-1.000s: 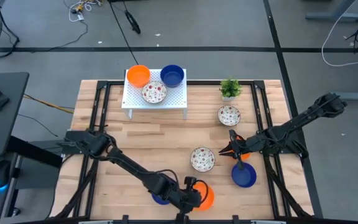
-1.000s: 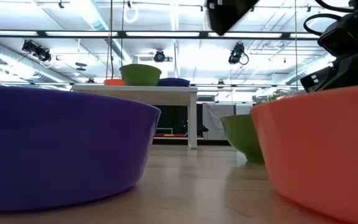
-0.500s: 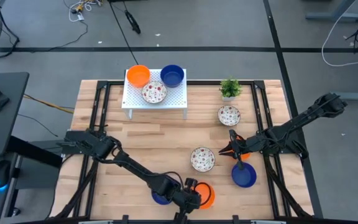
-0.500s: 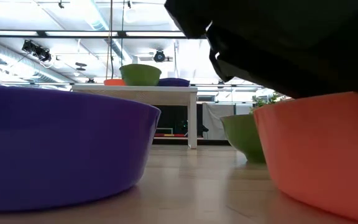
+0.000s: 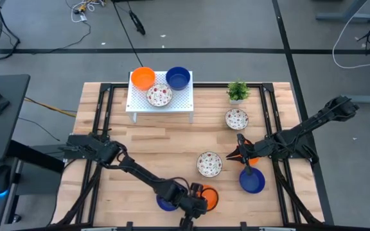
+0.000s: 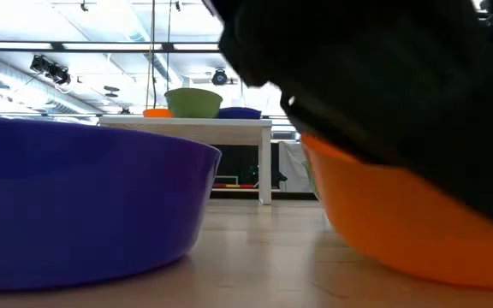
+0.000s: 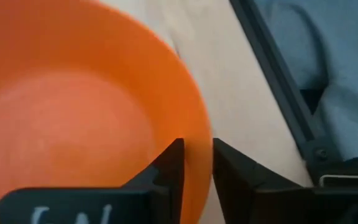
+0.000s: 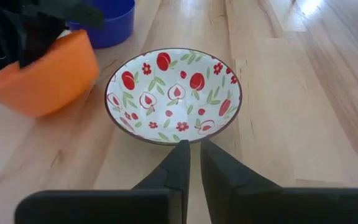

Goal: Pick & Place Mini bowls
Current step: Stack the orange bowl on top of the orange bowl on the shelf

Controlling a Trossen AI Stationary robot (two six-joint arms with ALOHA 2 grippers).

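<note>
While the high view is looking straight down, the left gripper (image 5: 200, 197) is sitting at the bottom centre of the frame, straddling the rim of an orange bowl (image 5: 209, 199), with a blue bowl (image 5: 166, 204) just beside it to the left. The right gripper (image 5: 239, 154) is hanging right of centre, between a speckled bowl (image 5: 209, 163) and a second blue bowl (image 5: 252, 180). Another speckled bowl (image 5: 236, 119) is lying below the potted plant (image 5: 237, 91). On the white rack (image 5: 160, 102) in the upper centre, three more bowls are resting: orange, blue and speckled.

Low view: the orange bowl (image 6: 400, 231) is tilting at the right of the frame under the dark gripper body, and the blue bowl (image 6: 84, 205) is filling the left.

Left wrist view: the fingers (image 7: 173, 168) are straddling the orange bowl's (image 7: 73, 118) rim, one inside the bowl and one outside.

Right wrist view: the fingers (image 8: 179, 165) are standing pressed nearly together, holding nothing, just short of the speckled bowl (image 8: 173, 93); the tilted orange bowl (image 8: 48, 71) is showing at the upper left.
</note>
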